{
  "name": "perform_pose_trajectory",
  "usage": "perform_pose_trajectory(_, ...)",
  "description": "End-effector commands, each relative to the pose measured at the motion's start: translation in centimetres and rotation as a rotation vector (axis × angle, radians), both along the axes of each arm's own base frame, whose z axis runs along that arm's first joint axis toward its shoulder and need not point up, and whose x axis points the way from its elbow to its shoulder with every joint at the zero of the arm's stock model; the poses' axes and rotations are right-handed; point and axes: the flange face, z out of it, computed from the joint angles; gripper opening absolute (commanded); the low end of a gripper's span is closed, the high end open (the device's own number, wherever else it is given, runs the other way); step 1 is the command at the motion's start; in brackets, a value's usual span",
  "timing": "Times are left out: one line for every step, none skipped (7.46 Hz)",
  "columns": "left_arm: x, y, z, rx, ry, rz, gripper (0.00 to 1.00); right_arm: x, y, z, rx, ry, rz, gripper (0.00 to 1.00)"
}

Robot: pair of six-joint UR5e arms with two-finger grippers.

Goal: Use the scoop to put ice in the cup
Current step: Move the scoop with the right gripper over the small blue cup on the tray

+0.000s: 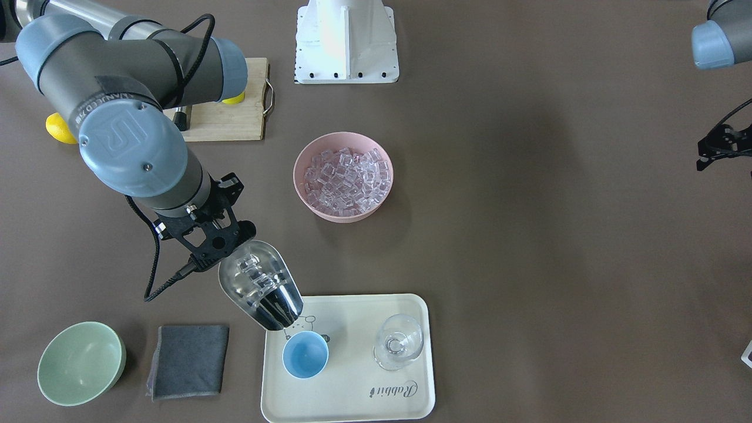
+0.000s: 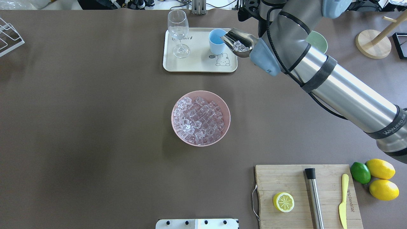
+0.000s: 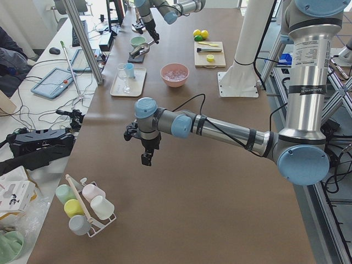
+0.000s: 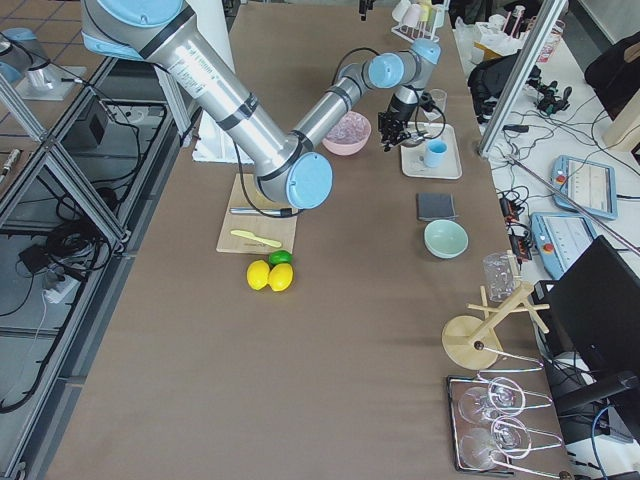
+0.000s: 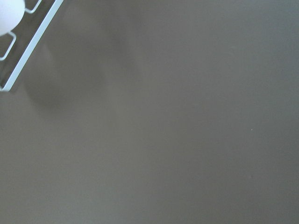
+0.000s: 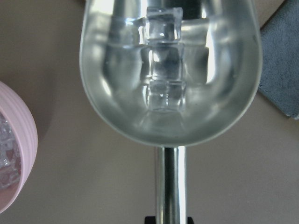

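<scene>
My right gripper [image 1: 214, 241] is shut on the rod handle of the steel scoop [image 1: 261, 288]. The scoop holds a few clear ice cubes [image 6: 163, 60] and tilts down, its lip just over the rim of the light-blue cup [image 1: 305, 354]. The cup stands on the cream tray [image 1: 352, 388] and looks empty. In the overhead view the scoop [image 2: 238, 43] meets the cup [image 2: 217, 41] from the right. More ice [image 1: 346, 176] fills the pink bowl [image 1: 341, 216] at mid table. My left gripper [image 1: 719, 150] hangs far off over bare table; it is open.
A clear stemmed glass [image 1: 398, 342] stands on the tray beside the cup. A pale green bowl [image 1: 79, 363] and a grey cloth [image 1: 188, 359] lie next to the tray. A cutting board [image 2: 302, 197] with a half lemon, a steel cylinder and a knife is near the robot.
</scene>
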Motion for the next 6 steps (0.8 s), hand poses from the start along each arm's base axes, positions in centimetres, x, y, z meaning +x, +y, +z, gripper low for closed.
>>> perform_pose_trajectory(-7.9,4.2,6.6,-0.094,0.077,-0.068,0.98,-1.5,-2.8,0.1,-0.023,0.066,-0.028,0.0)
perform_pose_trajectory(-10.4,5.4,8.7,-0.101,0.079,-0.085,0.98,-1.8,-4.0,-0.2,-0.026,0.079,-0.037,0.0)
perform_pose_trajectory(-10.5,5.6,9.1,-0.125,0.117,-0.097,0.98,-1.7,-5.6,-0.4,-0.047,0.092,-0.028,0.0)
perform_pose_trajectory(-10.5,5.6,9.4,-0.139,0.126,-0.103,0.97,-2.1,-6.7,-0.5,-0.061,0.097,-0.042,0.0)
perform_pose_trajectory(-10.5,5.7,9.7,-0.152,0.126,-0.111,0.97,-2.6,-7.4,-0.6,-0.085,0.108,-0.046,0.0)
perform_pose_trajectory(-10.6,5.7,9.7,-0.16,0.126,-0.121,0.97,-2.8,-7.7,-1.1,-0.113,0.127,-0.057,0.0)
